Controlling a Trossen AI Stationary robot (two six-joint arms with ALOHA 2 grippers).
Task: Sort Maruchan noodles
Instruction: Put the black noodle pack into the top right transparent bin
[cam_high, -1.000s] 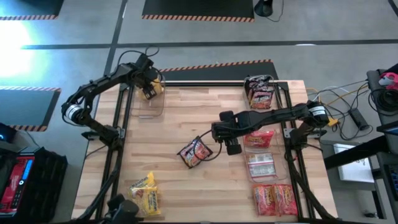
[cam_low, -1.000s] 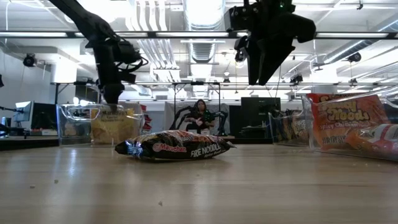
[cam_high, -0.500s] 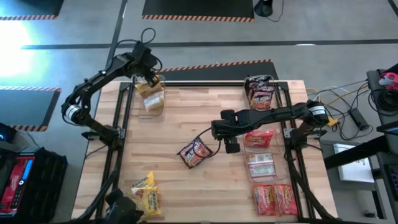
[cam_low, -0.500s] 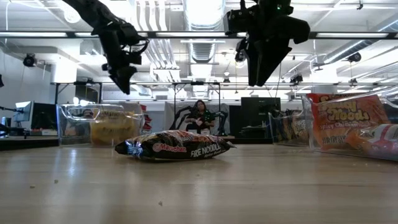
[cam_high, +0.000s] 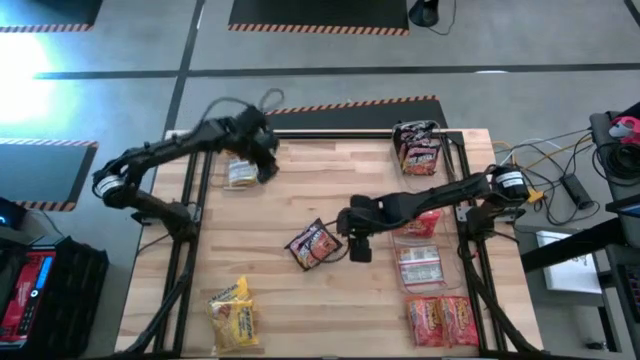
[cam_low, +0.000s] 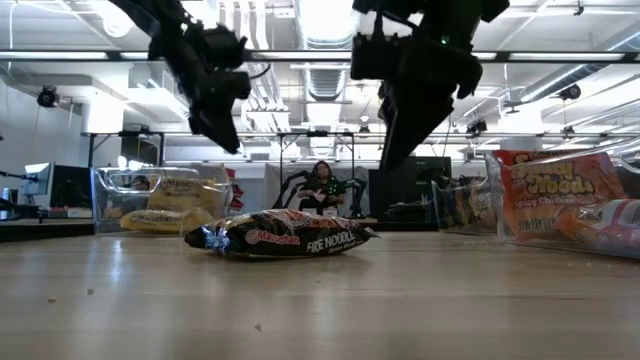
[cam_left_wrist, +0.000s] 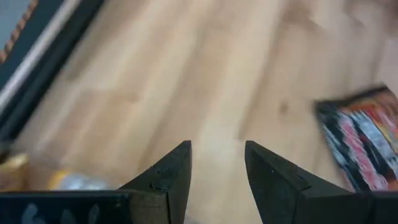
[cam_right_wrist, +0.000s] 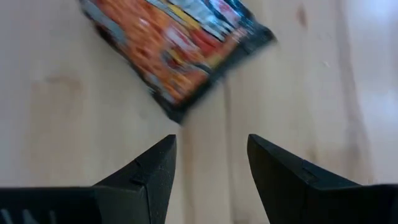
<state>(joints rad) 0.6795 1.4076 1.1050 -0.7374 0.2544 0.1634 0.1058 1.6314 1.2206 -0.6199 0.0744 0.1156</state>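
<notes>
Hovering beside dark noodle packet (cam_high: 313, 243), right gripper (cam_high: 358, 247) has jaws apart, empty; left gripper (cam_high: 266, 166) likewise, near yellow packet (cam_high: 240, 172).

"FIRE NOODLE" in white capitals on dark packet (cam_low: 282, 234) lying mid-table, low view; red logo oval left of it, script too small to read. Large white letters ending "oods" on orange packet (cam_low: 560, 190) in clear bin (cam_low: 497, 200) at right, smaller line beneath not legible. Print on yellow packet (cam_low: 178, 195) in left bin (cam_low: 110, 200) unreadable. Nothing legible in high or wrist views.
</notes>
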